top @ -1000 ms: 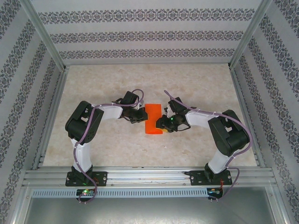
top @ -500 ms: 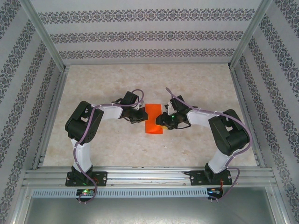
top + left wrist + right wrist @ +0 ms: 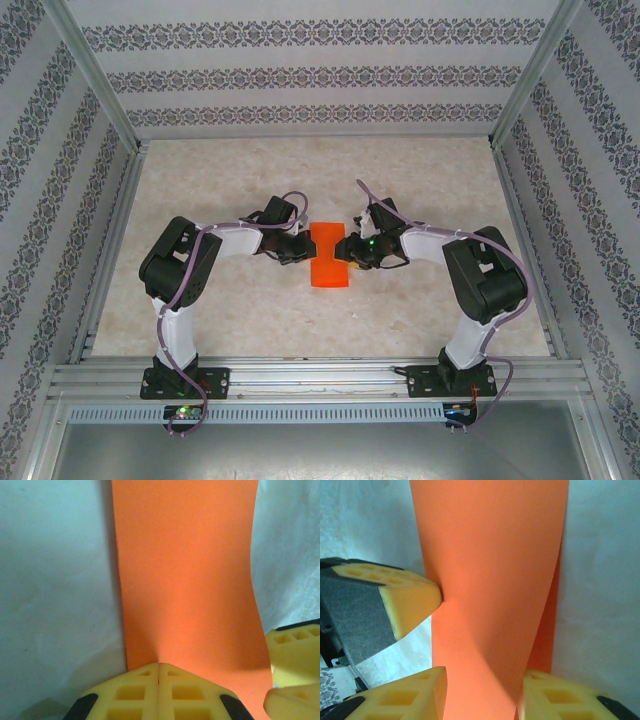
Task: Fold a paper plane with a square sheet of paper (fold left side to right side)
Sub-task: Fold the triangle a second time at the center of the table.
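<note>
Fold | bright orange-red square sheet of paper (image 3: 328,257), doubled over, centre of beige table (image 3: 430,180) | left gripper (image 3: 158,680) closed, pinning edge | right gripper (image 3: 482,677) astride curled flap, grip unclear | align edges before creasing.

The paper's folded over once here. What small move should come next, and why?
Probably press the right hand down and sweep along the paper to flatten it. It is folded in half, yet its top layer bows up off the lower one between that hand's open fingers, while the shut left hand pins the opposite edge.
</note>
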